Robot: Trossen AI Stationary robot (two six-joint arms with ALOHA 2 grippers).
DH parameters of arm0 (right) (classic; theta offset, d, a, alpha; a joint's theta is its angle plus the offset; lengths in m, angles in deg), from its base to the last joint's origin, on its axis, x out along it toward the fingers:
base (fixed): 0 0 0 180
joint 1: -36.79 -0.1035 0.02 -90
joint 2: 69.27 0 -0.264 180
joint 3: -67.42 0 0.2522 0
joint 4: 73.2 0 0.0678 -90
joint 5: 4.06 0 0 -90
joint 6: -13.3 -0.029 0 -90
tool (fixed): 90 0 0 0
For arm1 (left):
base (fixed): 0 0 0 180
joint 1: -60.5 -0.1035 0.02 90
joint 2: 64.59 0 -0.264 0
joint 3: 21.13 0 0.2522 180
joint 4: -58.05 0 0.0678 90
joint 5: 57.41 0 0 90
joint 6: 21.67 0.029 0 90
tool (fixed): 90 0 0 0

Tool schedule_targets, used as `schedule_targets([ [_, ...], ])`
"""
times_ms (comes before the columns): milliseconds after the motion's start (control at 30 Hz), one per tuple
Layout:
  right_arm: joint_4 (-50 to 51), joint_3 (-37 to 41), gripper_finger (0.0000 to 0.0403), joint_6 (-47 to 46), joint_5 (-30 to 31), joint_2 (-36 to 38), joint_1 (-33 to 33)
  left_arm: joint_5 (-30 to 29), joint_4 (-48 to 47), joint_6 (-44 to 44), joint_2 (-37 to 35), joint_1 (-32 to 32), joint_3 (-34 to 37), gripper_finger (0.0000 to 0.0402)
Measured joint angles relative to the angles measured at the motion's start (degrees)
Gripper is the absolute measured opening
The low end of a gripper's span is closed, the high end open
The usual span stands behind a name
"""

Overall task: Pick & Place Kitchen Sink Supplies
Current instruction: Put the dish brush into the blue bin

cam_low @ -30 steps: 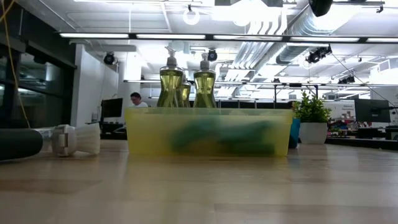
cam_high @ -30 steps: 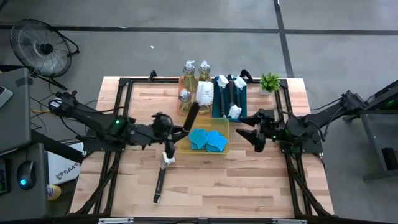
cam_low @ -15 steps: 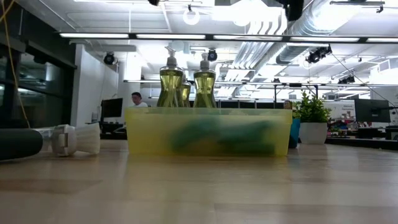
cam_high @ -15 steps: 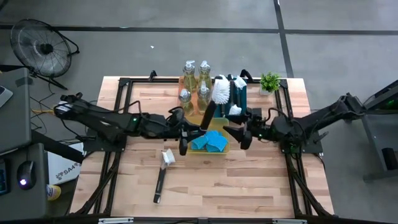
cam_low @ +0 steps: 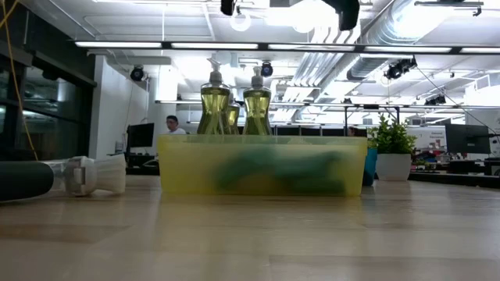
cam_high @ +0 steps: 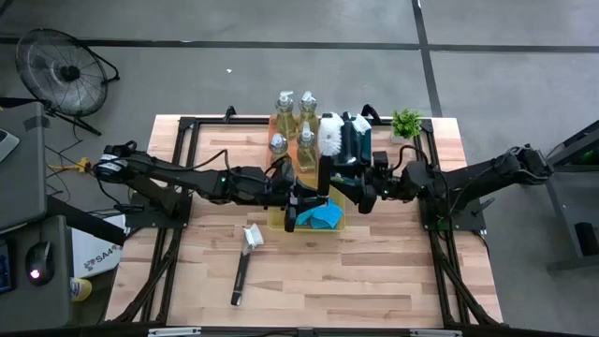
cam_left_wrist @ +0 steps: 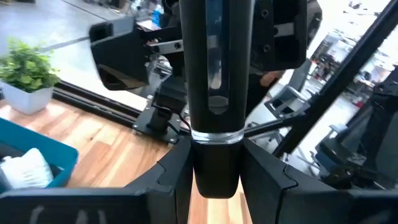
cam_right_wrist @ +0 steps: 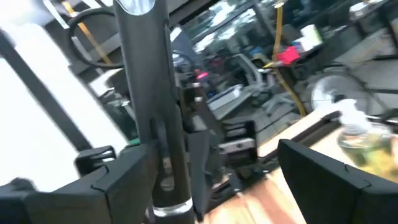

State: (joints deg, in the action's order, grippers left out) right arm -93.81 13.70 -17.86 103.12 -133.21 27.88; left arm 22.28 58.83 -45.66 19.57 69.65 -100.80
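Left gripper (cam_high: 298, 198) fingers are clamped on the dish brush (cam_high: 326, 159) handle, held up over the yellow tray (cam_high: 276, 221). It looks stiff, light and top-heavy; mid-handle seems safest. Right gripper (cam_high: 357, 190) fingers spread beside it.

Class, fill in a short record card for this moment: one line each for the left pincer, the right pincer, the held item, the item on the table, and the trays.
Left pincer: shut on the dish brush handle, above the yellow tray
Right pincer: open, facing the held brush
Held item: dish brush, white head up
On table: second brush, lying flat
Yellow tray: blue sponges
Orange tray: soap bottles
Teal tray: brushes
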Motion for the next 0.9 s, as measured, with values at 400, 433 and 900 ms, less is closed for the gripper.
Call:
schedule_targets([
  [400, -0.6, 0.0, 0.0321, -0.9, -9.6, -0.1, 0.4, 2.8, -1.5, 1.2, 1.3, -0.9, -2.4, 0.0108],
  [433, -0.6, 0.0, 0.0321, -0.8, -9.5, -0.1, 0.5, 3.1, -1.7, 1.2, 1.3, -0.9, -2.4, 0.0108],
  [900, -3.6, 0.0, 0.0321, 1.2, -12.0, -0.1, 0.7, 2.8, -1.4, -0.3, 3.1, -1.0, -2.4, 0.0108],
])
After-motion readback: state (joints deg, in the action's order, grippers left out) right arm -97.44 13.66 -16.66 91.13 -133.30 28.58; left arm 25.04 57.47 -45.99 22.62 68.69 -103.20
